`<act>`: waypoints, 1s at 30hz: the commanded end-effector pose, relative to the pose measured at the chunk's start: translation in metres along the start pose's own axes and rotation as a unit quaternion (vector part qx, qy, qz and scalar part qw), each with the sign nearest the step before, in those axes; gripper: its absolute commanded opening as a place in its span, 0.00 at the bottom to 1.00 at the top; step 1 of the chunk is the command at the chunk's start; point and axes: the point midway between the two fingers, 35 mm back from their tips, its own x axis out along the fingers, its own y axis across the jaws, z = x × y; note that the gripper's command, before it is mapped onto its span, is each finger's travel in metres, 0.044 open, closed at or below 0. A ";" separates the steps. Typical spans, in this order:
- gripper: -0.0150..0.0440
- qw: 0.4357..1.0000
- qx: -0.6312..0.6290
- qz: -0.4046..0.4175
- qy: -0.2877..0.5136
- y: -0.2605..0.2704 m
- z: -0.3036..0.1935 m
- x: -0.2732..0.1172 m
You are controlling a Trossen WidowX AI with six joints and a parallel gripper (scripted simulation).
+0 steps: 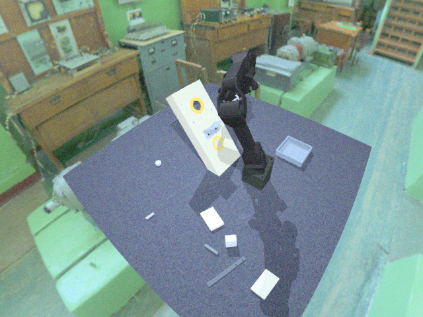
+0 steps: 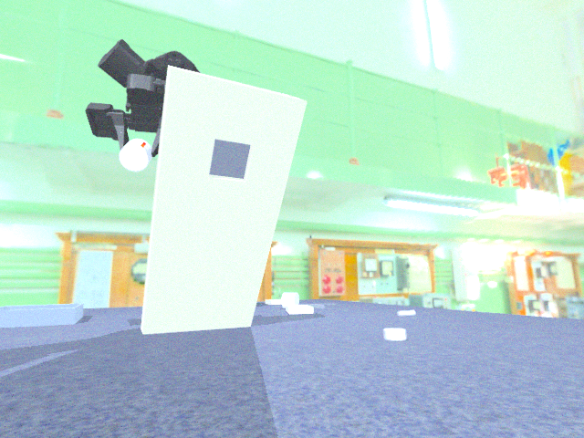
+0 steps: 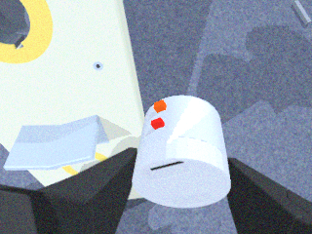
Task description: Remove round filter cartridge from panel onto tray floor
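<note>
White cartridge clamped between jaws, out of panel, held high beside it, upper left in exterior view; probably raised for clearance before tray, right of centre in top view.

The matte black, chunky-jointed robot arm has angular link housings behind the gripper; a small white patch (shape hard to read, unclear what it is) shows near the wrist; the fingers taper.
</note>
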 end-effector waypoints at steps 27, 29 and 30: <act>0.25 0.882 0.411 -0.230 -0.017 -0.163 -0.095 0.001; 0.25 0.870 0.430 -0.242 -0.018 -0.173 -0.111 0.004; 0.25 0.863 0.439 -0.248 -0.018 -0.178 -0.119 0.006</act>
